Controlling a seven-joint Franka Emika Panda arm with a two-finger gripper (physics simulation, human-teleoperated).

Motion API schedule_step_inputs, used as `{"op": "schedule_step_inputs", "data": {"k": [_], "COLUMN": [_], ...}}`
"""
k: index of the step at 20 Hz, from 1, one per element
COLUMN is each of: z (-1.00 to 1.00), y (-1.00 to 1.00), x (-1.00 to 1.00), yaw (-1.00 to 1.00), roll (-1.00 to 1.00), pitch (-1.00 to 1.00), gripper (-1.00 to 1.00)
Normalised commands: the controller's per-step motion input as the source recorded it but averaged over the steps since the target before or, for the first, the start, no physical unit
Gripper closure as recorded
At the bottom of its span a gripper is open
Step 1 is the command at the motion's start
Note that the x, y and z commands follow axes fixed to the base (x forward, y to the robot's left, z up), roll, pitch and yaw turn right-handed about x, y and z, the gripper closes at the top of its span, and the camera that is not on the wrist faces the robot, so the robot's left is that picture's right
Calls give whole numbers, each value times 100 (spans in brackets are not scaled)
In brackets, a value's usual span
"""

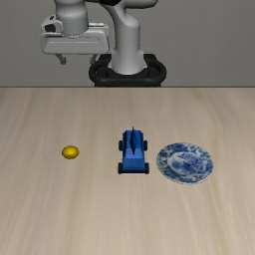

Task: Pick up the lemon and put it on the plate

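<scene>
A small yellow lemon [70,152] lies on the wooden table [60,209] toward the exterior view's left. A blue-and-white patterned plate [185,161] sits flat on the table toward the exterior view's right, with nothing on it. My gripper [63,59] hangs high near the robot's base at the top left, far above and behind the lemon. Nothing is between its short fingertips.
A blue toy car [132,151] stands on the table between the lemon and the plate, closer to the plate. The robot's black base [129,72] sits at the table's far edge.
</scene>
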Motion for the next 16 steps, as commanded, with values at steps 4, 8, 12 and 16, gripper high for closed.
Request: {"op": "schedule_step_inputs", "data": {"k": [4, 8, 12, 16], "z": [0, 0, 0, 0], "y": [-75, 0, 0, 0], "x": [25, 100, 100, 100], "yaw": [0, 0, 0, 0], "roll": [0, 0, 0, 0], "pitch": [0, 0, 0, 0], "gripper": [-100, -100, -100, -100]}}
